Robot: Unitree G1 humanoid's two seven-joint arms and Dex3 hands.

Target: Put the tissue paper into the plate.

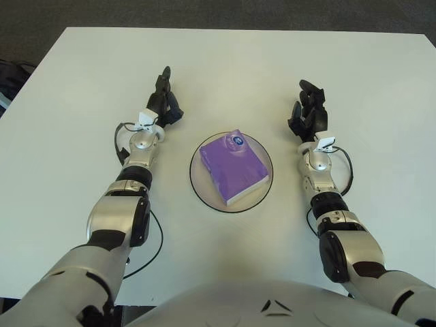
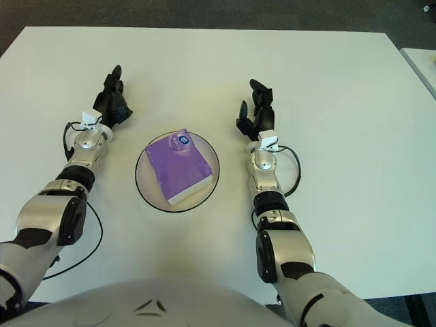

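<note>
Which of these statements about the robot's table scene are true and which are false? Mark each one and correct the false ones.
1. The tissue pack lies in the plate. True.
2. The left hand holds the pack. False: it is empty, left of the plate.
3. The pack is purple. True.
4. The right hand touches the plate. False: it shows apart from it, to the plate's right.
5. The plate sits on a white table. True.
</note>
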